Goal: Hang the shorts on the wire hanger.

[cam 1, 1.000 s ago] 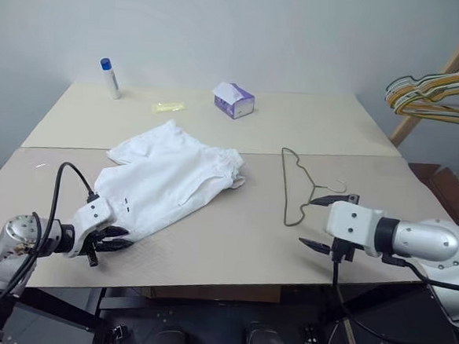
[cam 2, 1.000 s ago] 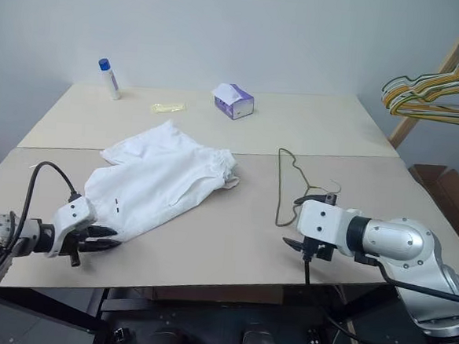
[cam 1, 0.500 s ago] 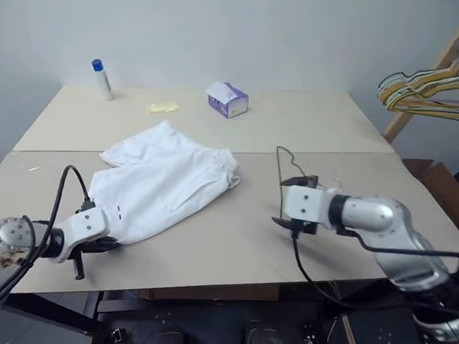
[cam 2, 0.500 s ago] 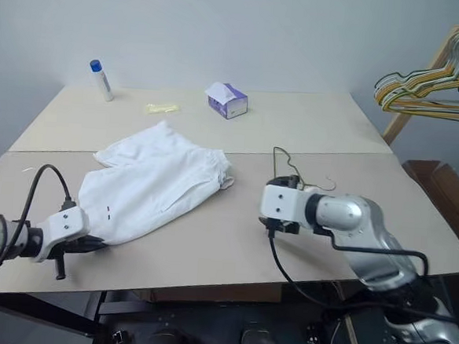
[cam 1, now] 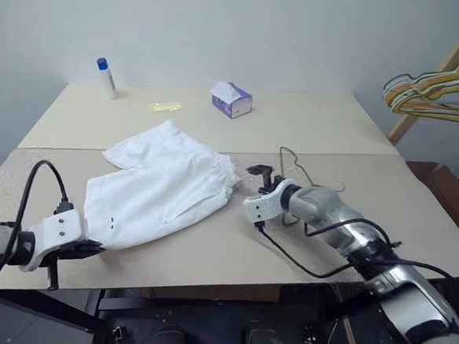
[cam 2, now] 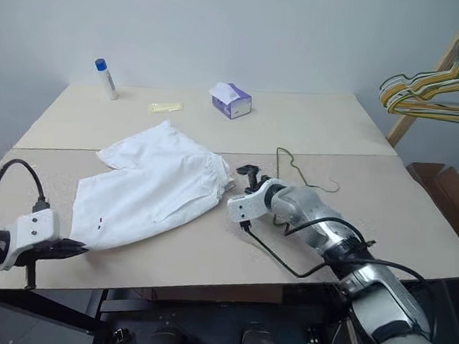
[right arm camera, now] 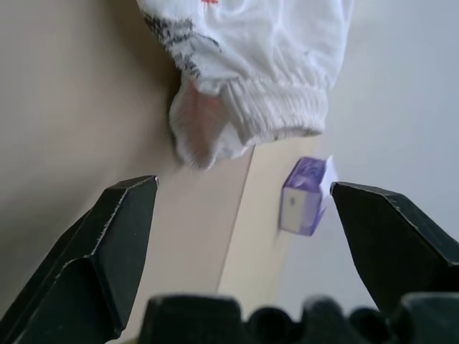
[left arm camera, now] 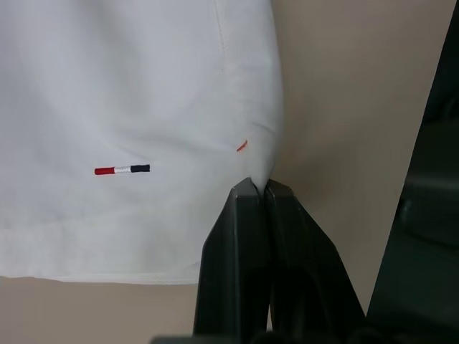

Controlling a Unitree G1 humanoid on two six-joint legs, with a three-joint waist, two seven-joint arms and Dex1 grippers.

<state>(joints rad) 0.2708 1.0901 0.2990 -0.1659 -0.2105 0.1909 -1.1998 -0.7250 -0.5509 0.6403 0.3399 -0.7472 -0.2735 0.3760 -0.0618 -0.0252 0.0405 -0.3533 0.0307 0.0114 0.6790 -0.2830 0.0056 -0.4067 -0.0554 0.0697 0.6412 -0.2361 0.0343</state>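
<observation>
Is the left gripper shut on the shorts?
Yes: the left gripper is shut, fingers together, pinching the hem corner of the shorts.

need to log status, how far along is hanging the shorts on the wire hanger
Early. In hand: left pincer is shut on a hem corner of the shorts; right pincer is open near the waistband. Left: the wire hanger lies untouched on the table, and no part of the shorts is on it.

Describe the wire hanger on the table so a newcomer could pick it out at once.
On the nearer of the two beige tables, look to the right of the white shorts, just behind the right gripper. There the wire hanger lies flat: one thin dark wire with a silvery hook. The yellowish hangers hang bunched on a wooden rack beyond the table's right side.
</observation>
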